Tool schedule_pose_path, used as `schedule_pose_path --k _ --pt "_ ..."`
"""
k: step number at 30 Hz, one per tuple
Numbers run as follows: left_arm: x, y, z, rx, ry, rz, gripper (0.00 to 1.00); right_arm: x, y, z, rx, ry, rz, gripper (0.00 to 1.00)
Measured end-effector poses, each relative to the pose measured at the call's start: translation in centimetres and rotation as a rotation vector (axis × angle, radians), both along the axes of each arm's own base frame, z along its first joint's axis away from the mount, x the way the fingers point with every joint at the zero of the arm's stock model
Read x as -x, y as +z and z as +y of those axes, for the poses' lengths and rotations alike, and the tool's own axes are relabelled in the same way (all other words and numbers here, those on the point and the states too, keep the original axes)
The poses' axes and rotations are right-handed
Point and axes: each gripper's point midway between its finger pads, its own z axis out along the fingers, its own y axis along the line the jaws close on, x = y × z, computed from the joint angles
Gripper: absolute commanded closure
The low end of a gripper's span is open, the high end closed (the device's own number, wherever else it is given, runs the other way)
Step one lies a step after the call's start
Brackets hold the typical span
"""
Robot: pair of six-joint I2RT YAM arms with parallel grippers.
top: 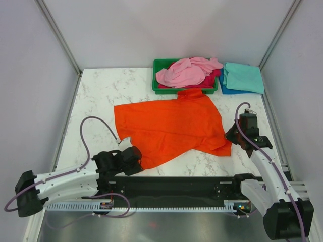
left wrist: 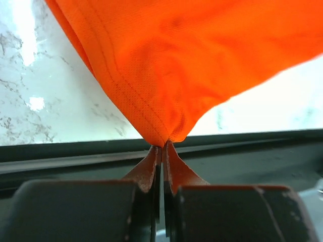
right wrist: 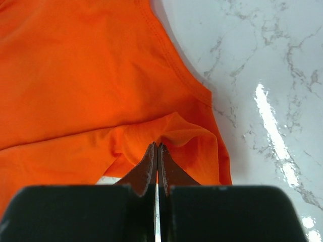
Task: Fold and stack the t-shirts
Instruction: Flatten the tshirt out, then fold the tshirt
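Note:
The bright orange t-shirt (top: 171,126) lies spread on the marble table, its far end touching the green tray. My left gripper (top: 132,157) is shut on its near-left corner (left wrist: 164,133); the cloth hangs taut from the tips. My right gripper (top: 233,136) is shut on a fold at its near-right edge (right wrist: 166,136). A light pink t-shirt (top: 184,73) is heaped in the tray over a magenta one (top: 209,79). A teal t-shirt (top: 244,76) lies folded on a blue one (top: 224,89) right of the tray.
The green plastic tray (top: 157,75) stands at the back middle. A black rail (top: 176,184) runs along the near edge between the arm bases. White walls close in the table on three sides.

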Motion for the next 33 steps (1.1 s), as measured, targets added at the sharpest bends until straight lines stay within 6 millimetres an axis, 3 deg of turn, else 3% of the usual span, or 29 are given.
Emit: schedule_pose_path --k 7,14,19,26,30,33 --pt "-0.6 7.1 0.2 0.154 0.016 -0.118 0.98 1.5 2.4 2.7 -0.122 0.112 -0.084 1.0" --pt "0.8 11.3 4.1 0.153 0.032 -0.152 0.98 6.8 5.6 4.5 -0.207 0.203 -0.173 1.0" --pt "1.2 14.0 6.6 0.194 0.061 -0.216 0.98 10.0 5.3 5.0 -0.233 0.234 -0.123 1.0" --pt "1.4 13.9 7.9 0.168 0.072 -0.225 0.98 12.3 5.7 5.4 -0.278 0.236 -0.14 1.0" --pt "1.3 13.2 7.8 0.11 0.069 -0.2 0.98 11.7 6.6 6.1 -0.307 0.257 -0.165 1.0" --pt "1.1 12.1 7.5 0.023 0.057 -0.161 0.98 10.3 7.2 6.4 -0.315 0.273 -0.16 1.0"
